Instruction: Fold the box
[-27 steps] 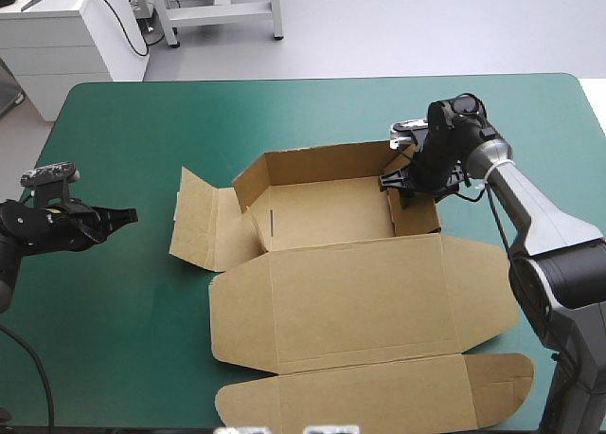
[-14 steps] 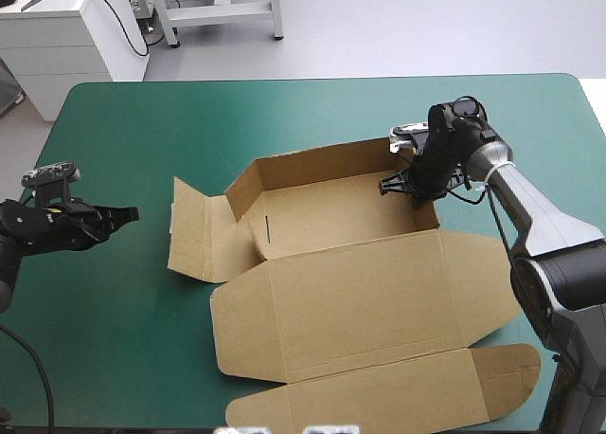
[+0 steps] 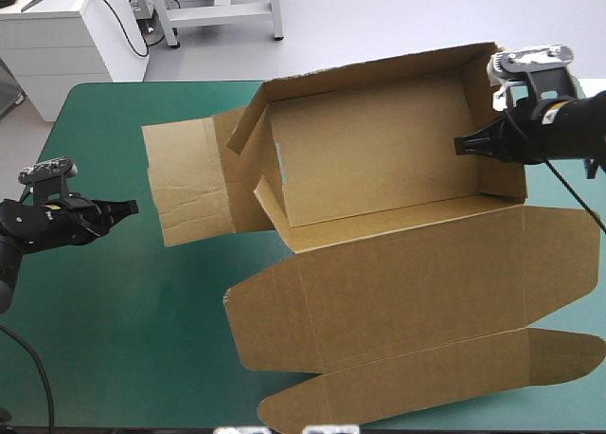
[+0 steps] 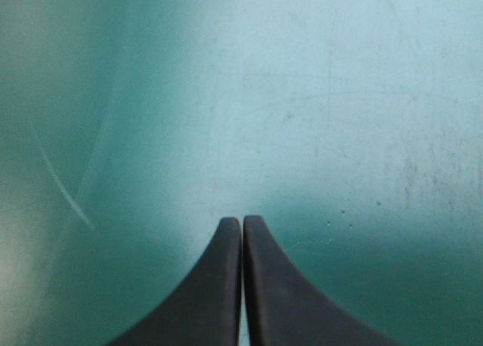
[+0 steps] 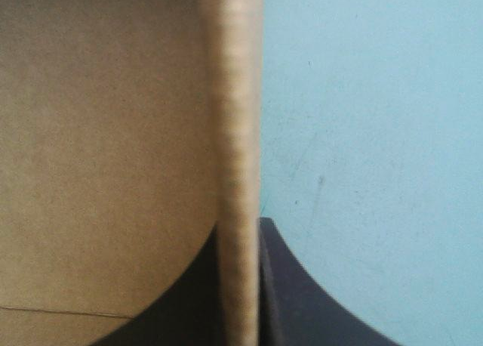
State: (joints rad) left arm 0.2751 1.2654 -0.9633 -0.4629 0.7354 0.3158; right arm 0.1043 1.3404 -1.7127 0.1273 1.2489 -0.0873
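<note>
Evidently the work is mid-fold. Nearest the robot, the box (image 3: 379, 169), a cut sheet of brown board partly formed into an open tray, lies with its long round-cornered tuck flap (image 3: 407, 387) and broad lid panel (image 3: 407, 282) unfolded toward the near edge of the table (image 3: 123, 311) with its teal-green cover.

Off to the left, the left gripper (image 3: 128, 207), two broad black fins, hovers over bare cover, just short of the board's left flap. Its wrist view shows the fingers (image 4: 204, 301) pressed together in one pointed arch with nothing between them, so it seems parked out of the way.

Farther on, the tray part looms large in the high view, which suggests it is held up off the table and tipped. The reason shows at its right side wall (image 3: 494, 121): the right gripper (image 3: 461, 146) pinches that wall. In its own wrist view the wall's raw edge (image 5: 240, 134) runs up from between the all but closed fingers (image 5: 302, 308), with the brown inside face on one side and the cover on the other. Gripping the wall likely lets the arm carry and turn the whole sheet.

At the far left, the left side flap (image 3: 189, 183) splays outward, not yet raised, while the far wall (image 3: 379, 69) stands upright. That loose left end looks like the next job.
</note>
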